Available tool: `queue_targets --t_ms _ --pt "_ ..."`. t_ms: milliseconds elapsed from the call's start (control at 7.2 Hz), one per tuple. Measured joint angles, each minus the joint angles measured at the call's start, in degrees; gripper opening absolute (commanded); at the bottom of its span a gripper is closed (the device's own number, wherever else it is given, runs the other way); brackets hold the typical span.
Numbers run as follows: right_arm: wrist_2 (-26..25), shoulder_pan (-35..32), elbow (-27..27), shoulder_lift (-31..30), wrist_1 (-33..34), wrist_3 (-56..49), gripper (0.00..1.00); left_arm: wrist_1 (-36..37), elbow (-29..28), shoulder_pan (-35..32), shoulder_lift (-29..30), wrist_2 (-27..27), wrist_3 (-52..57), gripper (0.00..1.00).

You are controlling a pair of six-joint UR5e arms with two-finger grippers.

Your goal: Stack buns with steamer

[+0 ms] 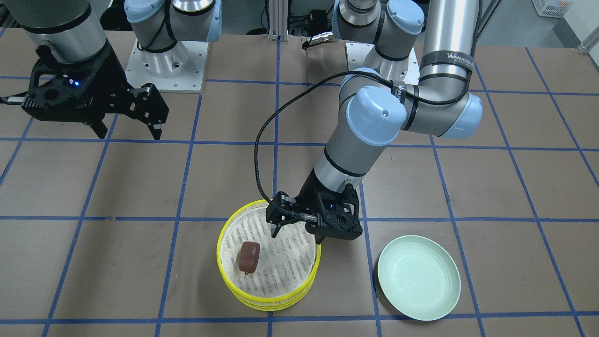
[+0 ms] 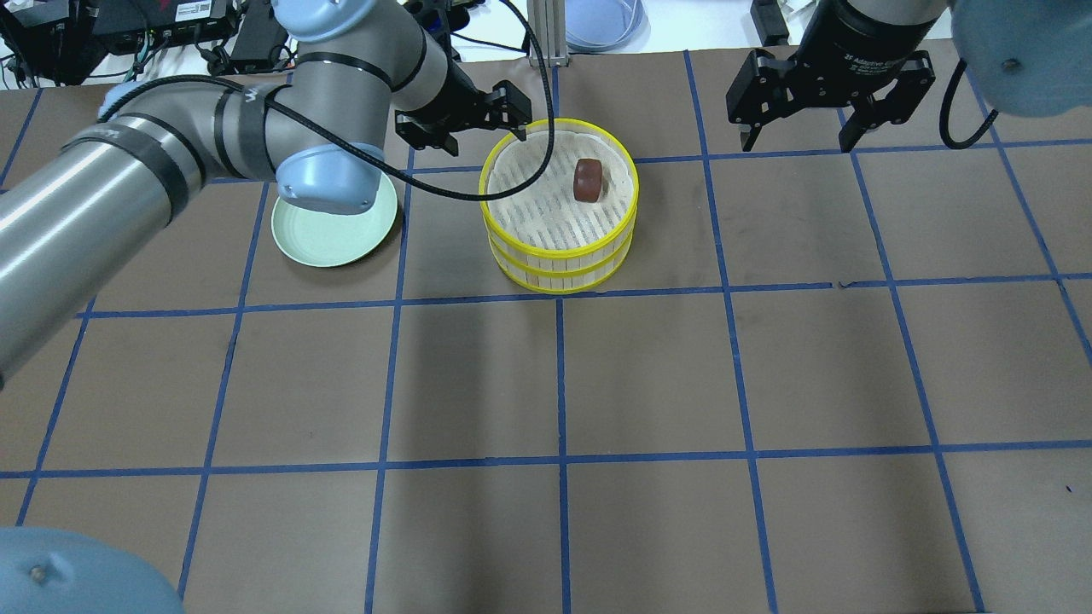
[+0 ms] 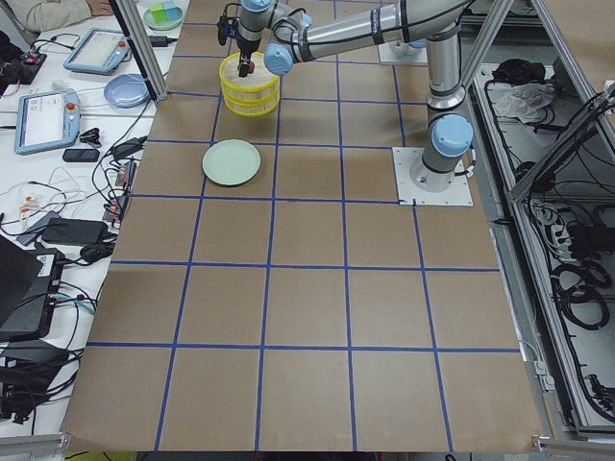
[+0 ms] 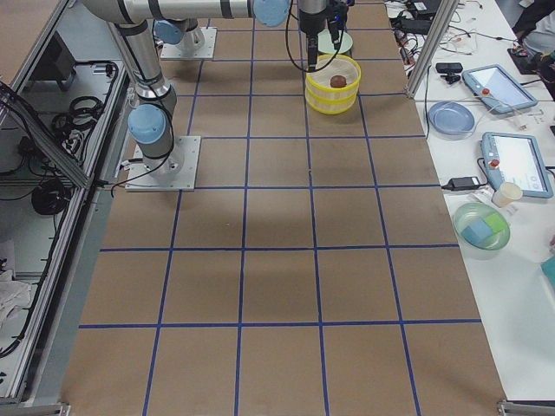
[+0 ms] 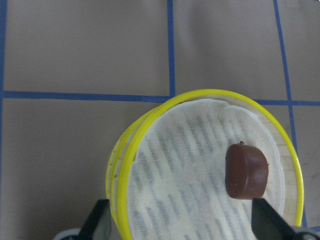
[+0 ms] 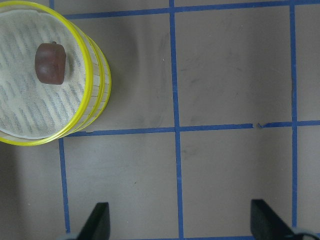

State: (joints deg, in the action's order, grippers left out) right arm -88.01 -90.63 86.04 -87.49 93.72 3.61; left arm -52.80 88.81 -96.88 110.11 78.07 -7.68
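Observation:
The steamer (image 2: 559, 264) is two yellow-rimmed tiers stacked, with a white cloth on top. The dark reddish-brown bun (image 2: 588, 180) lies on that cloth; it also shows in the front view (image 1: 249, 257) and both wrist views (image 5: 246, 171) (image 6: 50, 63). The cream-white bun is not in view. My left gripper (image 2: 485, 136) (image 1: 298, 234) is open and empty, raised over the steamer's rim (image 5: 120, 165) on the plate's side. My right gripper (image 2: 798, 145) (image 1: 128, 135) is open and empty, raised well off to the steamer's other side.
An empty pale green plate (image 2: 328, 234) (image 1: 419, 278) sits beside the steamer, partly under my left arm. Both arm bases (image 1: 166, 70) stand at the table's robot side. A side bench with tablets and bowls (image 3: 125, 91) runs beyond the far edge.

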Motion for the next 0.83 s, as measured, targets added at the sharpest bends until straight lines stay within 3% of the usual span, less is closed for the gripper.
queue_targets --t_ms 417,833 --pt "-1.45 -2.99 -0.05 0.23 0.7 1.74 1.0 -15.4 -2.4 6.81 -5.94 9.22 11.33 1.0" --pt "-2.99 -2.8 -0.14 0.41 1.67 -0.9 1.0 -27.81 -2.57 12.65 -11.5 10.58 16.13 1.0"
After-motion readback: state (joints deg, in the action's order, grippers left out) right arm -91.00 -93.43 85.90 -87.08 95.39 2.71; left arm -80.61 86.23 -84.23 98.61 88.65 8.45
